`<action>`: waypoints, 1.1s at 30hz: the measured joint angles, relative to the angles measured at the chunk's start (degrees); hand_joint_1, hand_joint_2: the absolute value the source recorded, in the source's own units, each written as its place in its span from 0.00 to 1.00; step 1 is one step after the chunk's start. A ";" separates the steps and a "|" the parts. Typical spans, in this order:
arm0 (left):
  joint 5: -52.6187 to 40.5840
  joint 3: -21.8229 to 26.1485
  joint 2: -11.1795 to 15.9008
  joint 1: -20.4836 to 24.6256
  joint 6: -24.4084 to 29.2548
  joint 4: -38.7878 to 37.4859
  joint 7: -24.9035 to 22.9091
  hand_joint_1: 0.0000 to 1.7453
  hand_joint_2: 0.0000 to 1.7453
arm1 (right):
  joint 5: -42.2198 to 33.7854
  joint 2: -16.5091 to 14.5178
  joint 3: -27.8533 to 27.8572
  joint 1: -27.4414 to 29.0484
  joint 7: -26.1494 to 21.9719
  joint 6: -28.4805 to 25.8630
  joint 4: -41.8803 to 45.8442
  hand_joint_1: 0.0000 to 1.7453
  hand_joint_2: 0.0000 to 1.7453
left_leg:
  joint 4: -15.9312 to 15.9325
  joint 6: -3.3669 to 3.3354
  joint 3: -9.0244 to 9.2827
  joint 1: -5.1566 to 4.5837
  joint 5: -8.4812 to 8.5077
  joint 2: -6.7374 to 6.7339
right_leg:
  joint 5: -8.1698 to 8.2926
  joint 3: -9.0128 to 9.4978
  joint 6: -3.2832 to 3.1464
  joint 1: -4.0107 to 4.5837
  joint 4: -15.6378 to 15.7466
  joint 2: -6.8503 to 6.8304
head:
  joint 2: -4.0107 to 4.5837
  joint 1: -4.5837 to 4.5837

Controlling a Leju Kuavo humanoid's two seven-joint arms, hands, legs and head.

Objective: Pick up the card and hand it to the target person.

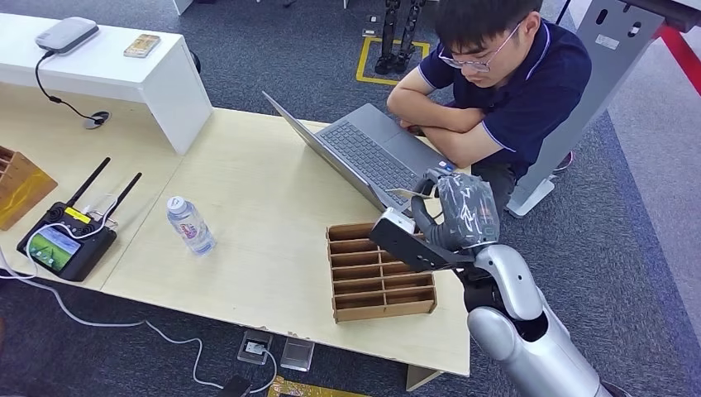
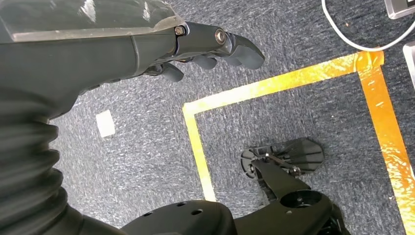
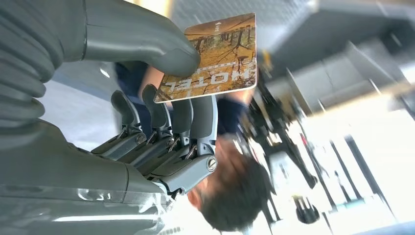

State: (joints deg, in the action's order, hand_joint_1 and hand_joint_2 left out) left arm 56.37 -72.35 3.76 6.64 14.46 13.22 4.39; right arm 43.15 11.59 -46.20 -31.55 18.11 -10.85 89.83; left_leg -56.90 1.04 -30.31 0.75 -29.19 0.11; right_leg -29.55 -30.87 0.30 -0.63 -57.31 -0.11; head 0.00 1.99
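My right hand (image 1: 463,211) is raised over the table's right end, beside the laptop, and pinches a card (image 1: 407,194) edge-on toward the seated person (image 1: 504,78). In the right wrist view the card (image 3: 215,54) is orange-brown with the word HOTEL, held between the thick thumb (image 3: 147,39) and the dark fingers (image 3: 186,117), with the person's head behind it. The person sits with arms folded on the table edge, looking down at the laptop. My left hand (image 2: 210,46) hangs over the carpet, fingers nearly straight and holding nothing.
An open grey laptop (image 1: 364,153) lies before the person. A brown divided cardboard box (image 1: 376,273) sits under my right hand. A water bottle (image 1: 190,225), a black controller with antennas (image 1: 66,240) and a white shelf (image 1: 107,66) stand to the left. Yellow floor tape (image 2: 274,85) marks the carpet.
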 joint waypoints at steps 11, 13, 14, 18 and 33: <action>-0.83 -0.03 -0.46 0.99 -0.05 0.00 -0.68 0.00 1.00 | 6.65 -2.64 -0.05 -1.49 -6.69 -18.80 -13.61 0.79 1.00 | 0.00 0.00 -0.04 0.00 0.00 0.03 | 0.00 0.00 0.00 0.00 0.00 -0.04 | 0.00 0.00; -0.83 -0.03 -0.48 0.99 -0.02 0.00 -0.68 0.00 1.00 | 6.94 -3.20 -0.04 -1.48 -6.96 -19.64 -16.15 0.79 1.00 | 0.00 0.00 -0.05 0.00 0.00 0.03 | 0.00 -0.01 0.00 0.00 0.00 -0.04 | 0.00 -0.01; -0.82 -0.03 -0.48 0.99 -0.01 0.00 -0.68 0.00 1.00 | 7.12 -3.45 -0.03 -1.48 -6.98 -19.96 -17.32 0.79 1.00 | 0.00 0.00 -0.05 0.00 0.00 0.03 | 0.00 -0.01 0.00 0.00 0.00 -0.04 | 0.00 -0.02; -0.81 -0.04 -0.48 0.97 0.14 0.00 -0.68 0.00 1.00 | 7.66 -4.33 0.05 -1.53 -6.92 -20.56 -21.03 0.79 1.00 | 0.00 0.00 -0.06 0.00 0.00 0.03 | 0.00 -0.02 0.00 0.00 0.00 -0.04 | 0.00 0.02; -0.72 -0.04 -0.50 0.93 0.61 0.00 -0.68 0.00 1.00 | 10.58 -5.81 1.05 -2.11 -5.45 -21.11 -26.67 0.79 1.00 | 0.00 0.00 -0.06 0.00 0.00 0.03 | 0.00 -0.03 0.00 0.00 0.00 -0.04 | 0.00 -0.01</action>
State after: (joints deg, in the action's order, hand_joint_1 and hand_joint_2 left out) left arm 55.65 -72.39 3.26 7.57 15.07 13.22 3.72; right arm 53.73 5.78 -45.15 -33.66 12.67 -31.96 63.16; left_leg -56.90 1.04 -30.37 0.75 -29.19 0.14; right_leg -29.55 -30.90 0.30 -0.63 -57.31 -0.15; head 0.00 1.99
